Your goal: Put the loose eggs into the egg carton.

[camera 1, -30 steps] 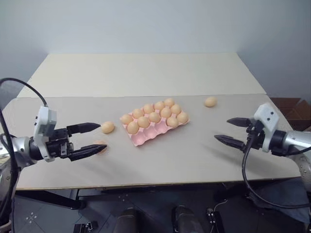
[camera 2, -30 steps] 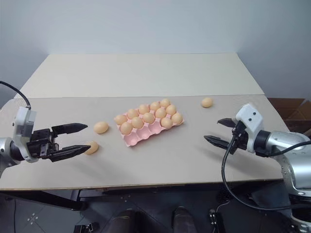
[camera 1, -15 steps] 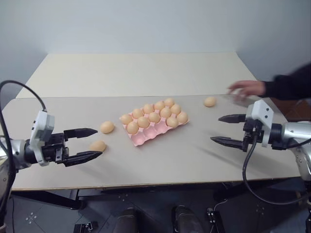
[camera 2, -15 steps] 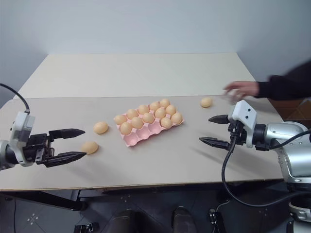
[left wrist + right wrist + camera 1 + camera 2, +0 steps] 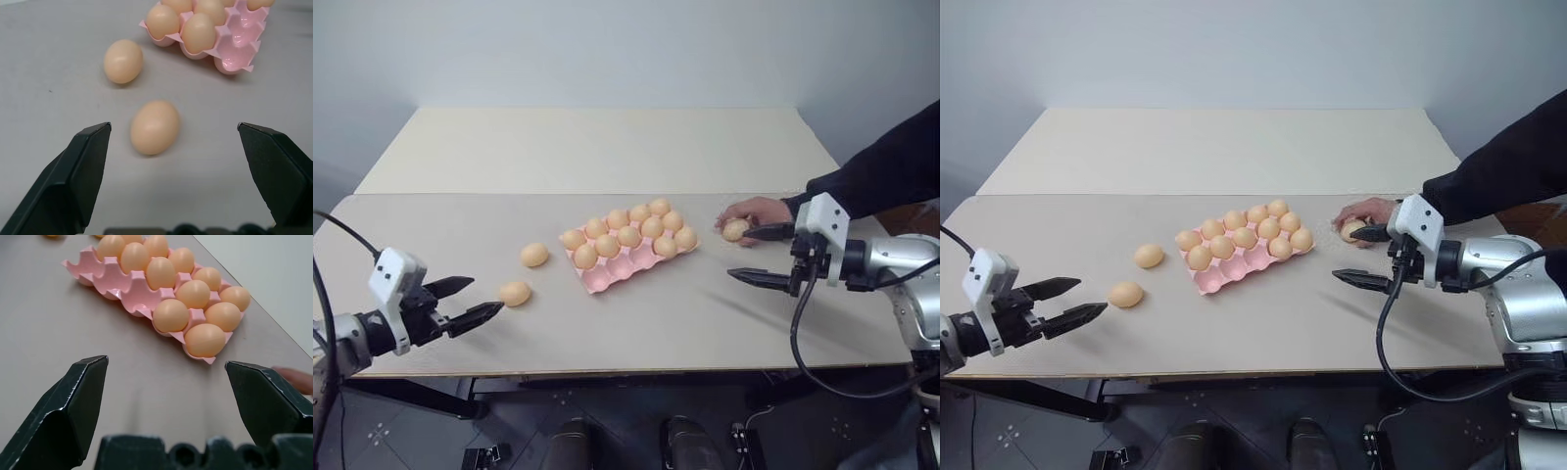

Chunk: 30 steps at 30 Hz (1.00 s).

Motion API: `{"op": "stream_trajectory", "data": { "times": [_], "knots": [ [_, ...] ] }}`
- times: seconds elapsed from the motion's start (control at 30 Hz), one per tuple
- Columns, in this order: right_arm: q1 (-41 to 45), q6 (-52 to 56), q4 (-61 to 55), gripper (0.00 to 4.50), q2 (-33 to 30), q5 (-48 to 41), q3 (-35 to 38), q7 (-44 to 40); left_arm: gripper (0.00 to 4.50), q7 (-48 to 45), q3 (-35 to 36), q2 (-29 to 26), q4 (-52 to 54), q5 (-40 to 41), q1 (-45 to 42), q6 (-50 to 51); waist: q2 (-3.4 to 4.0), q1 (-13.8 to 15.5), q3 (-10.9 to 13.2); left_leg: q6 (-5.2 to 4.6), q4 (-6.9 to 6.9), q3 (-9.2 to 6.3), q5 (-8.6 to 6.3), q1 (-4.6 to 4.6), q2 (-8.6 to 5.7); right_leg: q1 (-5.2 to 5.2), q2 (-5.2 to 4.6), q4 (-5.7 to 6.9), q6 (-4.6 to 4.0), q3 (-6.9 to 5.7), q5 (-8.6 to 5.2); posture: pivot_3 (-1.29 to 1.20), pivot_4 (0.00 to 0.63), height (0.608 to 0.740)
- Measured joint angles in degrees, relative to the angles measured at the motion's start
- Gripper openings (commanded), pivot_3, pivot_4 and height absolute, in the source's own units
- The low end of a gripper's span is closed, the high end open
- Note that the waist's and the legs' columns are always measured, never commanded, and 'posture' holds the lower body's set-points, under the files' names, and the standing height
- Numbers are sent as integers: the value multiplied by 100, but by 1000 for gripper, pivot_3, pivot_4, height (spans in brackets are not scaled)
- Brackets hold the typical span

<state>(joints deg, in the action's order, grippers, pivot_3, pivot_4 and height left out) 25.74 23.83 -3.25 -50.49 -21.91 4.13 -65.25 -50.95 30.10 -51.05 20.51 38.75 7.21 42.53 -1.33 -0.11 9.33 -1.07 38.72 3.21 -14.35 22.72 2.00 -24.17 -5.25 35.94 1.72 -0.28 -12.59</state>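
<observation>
The pink egg carton [image 5: 605, 278] lies mid-table, its back rows full of eggs and its front row of cups partly bare. Two loose eggs [image 5: 534, 255] [image 5: 515, 293] rest on the table to its left. My left gripper [image 5: 481, 297] hovers open just left of the nearer egg [image 5: 155, 127], which lies a short way ahead of the fingers. A third loose egg [image 5: 735, 230] sits right of the carton under a person's hand [image 5: 762, 210]. My right gripper [image 5: 741, 255] is open beside that hand, pointing at the carton [image 5: 127, 289].
The person's dark sleeve [image 5: 881, 171] reaches in from the right edge over the table. A second, paler table [image 5: 597, 147] adjoins at the back. Bare surface lies in front of the carton.
A person's arm has come in from the right and the hand now rests on the right-hand egg. My left gripper has drawn back and down from the near egg. My right gripper has shifted left.
</observation>
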Motion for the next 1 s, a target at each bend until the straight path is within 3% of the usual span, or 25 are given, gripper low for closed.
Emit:
{"op": "stream_trajectory", "data": {
  "times": [0.3,0.43,0.83,0.93,1.0],
  "knots": [
    [606,-198,810,4456,462,753,-457,665,4500,-969,4,-103,-208,132,-302,-676,0,-15,0,0,0,5,0,0,-1,-1,2,1,-2,0,0,0,150,740],
    [1283,-607,1931,4456,779,1416,-785,1190,4500,-1779,-82,-175,-500,284,-717,-1112,0,-53,0,1,-1,6,1,3,-3,-3,2,0,-2,0,0,0,150,740],
    [2921,-1933,5872,4456,1656,2591,-1239,2203,4500,-2235,-435,-230,-754,365,-1137,-1214,0,-119,0,1,-2,5,1,9,-2,-6,1,1,0,1,3,0,150,740],
    [3120,-2074,6359,3879,1731,2705,-1237,2314,4500,-2238,-408,-253,-740,386,-1060,-1214,1,-127,0,1,-2,6,1,7,-2,-6,0,2,0,1,3,0,150,740],
    [3181,-2090,6548,3165,1746,2745,-1234,2330,4500,-2235,-392,-253,-710,408,-979,-1214,1,-131,0,1,-2,5,1,8,-2,-6,0,1,0,2,3,0,150,740]
  ]
}}
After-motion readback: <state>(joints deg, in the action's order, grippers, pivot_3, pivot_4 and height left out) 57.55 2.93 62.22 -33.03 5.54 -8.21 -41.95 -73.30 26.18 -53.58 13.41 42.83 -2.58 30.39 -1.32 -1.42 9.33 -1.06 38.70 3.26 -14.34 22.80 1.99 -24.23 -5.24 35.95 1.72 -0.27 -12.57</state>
